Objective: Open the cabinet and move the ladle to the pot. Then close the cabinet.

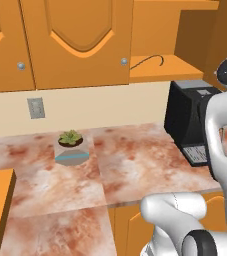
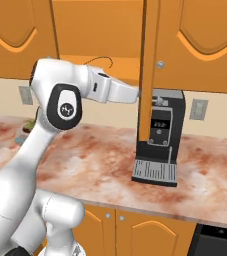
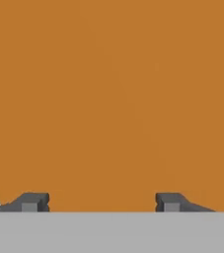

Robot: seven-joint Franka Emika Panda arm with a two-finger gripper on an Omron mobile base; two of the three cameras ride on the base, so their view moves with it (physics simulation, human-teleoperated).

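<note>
Cabinet: orange wood, high on the wall, door swung open and seen edge-on in the right base view.
Shelf inside cabinet: open to see, orange.
Ladle: dark, long thin handle with a hooked end, lying flat on the shelf inside the open cabinet; bowl hard to make out.

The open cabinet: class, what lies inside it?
Inside the cabinet, the ladle lies on the orange shelf, hooked handle showing. Its bowl is hidden behind the neighbouring door.
</note>
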